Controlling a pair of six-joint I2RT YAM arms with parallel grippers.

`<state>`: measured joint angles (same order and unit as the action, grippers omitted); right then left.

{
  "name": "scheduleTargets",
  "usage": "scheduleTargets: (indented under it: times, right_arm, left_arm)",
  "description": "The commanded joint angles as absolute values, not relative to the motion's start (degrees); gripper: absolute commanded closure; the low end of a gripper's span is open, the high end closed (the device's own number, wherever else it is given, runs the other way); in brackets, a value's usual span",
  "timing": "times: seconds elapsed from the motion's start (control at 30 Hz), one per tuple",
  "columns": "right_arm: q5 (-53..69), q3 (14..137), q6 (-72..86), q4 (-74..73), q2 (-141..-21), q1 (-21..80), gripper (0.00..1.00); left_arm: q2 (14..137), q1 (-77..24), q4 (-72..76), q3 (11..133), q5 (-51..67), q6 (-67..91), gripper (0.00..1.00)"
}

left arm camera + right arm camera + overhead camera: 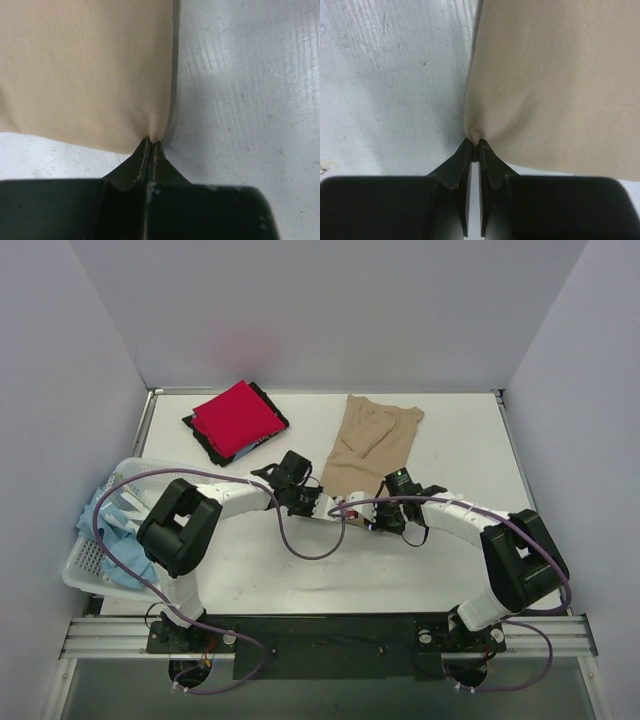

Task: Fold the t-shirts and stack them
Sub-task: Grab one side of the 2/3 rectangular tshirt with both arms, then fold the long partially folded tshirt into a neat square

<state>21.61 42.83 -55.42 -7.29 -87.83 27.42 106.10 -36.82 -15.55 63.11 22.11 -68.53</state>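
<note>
tan shirt lies flat mid-bench, long axis running near to far, and looks already narrowed into a strip. its near hem is hidden under the two wrists in the top view.

left gripper: jaws closed tight, a small pinch of tan cloth at the near-left corner. right gripper: same, jaws nearly touching, nipping the near-right corner. both have only a thin bite right at the tips, and the cloth puckers at each pinch.

step in hand, as i read it: lift the near hem and carry it over toward the far edge to halve the length.

how to do it well:
- raise both corners together at the same height, or the hem skews
- keep the hem lightly taut between the tips; the bites are shallow and could slip
- carry it over rather than dragging it, then lay the hem square on the far end
- let go only once the cloth is resting

red shirt sits folded on the black shirt near the far-left corner, so the stack goes there. blue shirts wait in the basket at the left edge.

writing: none readable. no tags or prints show on the cloth, and no brand is legible on the arms.
</note>
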Motion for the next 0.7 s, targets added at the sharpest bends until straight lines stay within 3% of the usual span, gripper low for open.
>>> scheduleTargets:
  times: [0.0,0.17,0.67]
  right_arm:
    - [20.7,42.5,-54.7,-9.4,-86.8,27.6,1.00]
    - [23.6,40.3,-55.3,-12.6,-79.8,27.8,1.00]
    - [33.6,48.2,-46.9,-43.6,-57.5,34.5,1.00]
  left_arm:
    - [107.0,-37.6,-17.0,65.2,20.2,-65.4,1.00]
    - [105.3,-37.4,-28.6,70.8,21.1,-62.1,1.00]
    - [91.4,-36.8,-66.8,81.0,26.7,-67.4,1.00]
